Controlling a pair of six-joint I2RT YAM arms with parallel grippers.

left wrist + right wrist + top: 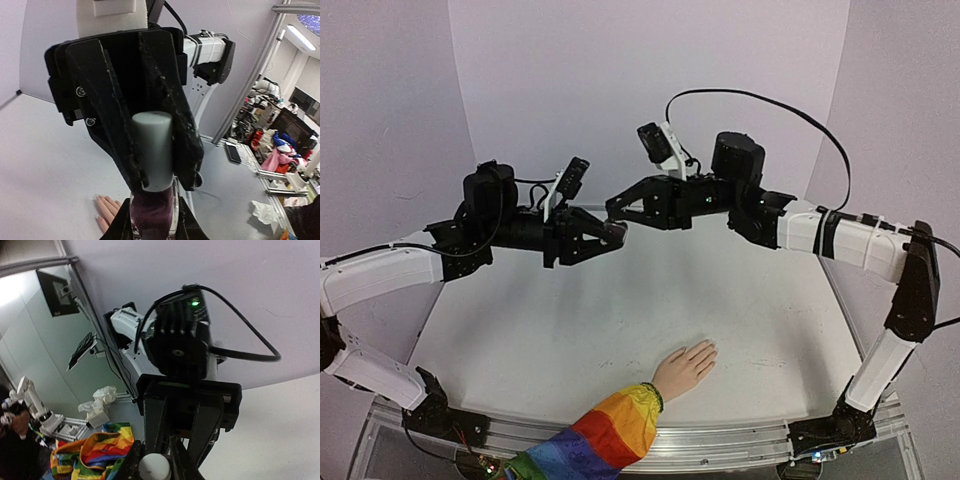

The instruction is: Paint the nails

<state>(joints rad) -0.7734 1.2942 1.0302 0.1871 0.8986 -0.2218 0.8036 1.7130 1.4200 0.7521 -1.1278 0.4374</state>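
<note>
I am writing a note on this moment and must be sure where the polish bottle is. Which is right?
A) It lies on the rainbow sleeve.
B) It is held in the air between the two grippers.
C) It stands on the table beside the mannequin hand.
B: the left gripper holds the polish bottle and the right gripper grips its grey cap, up above the table and the mannequin hand.
</note>
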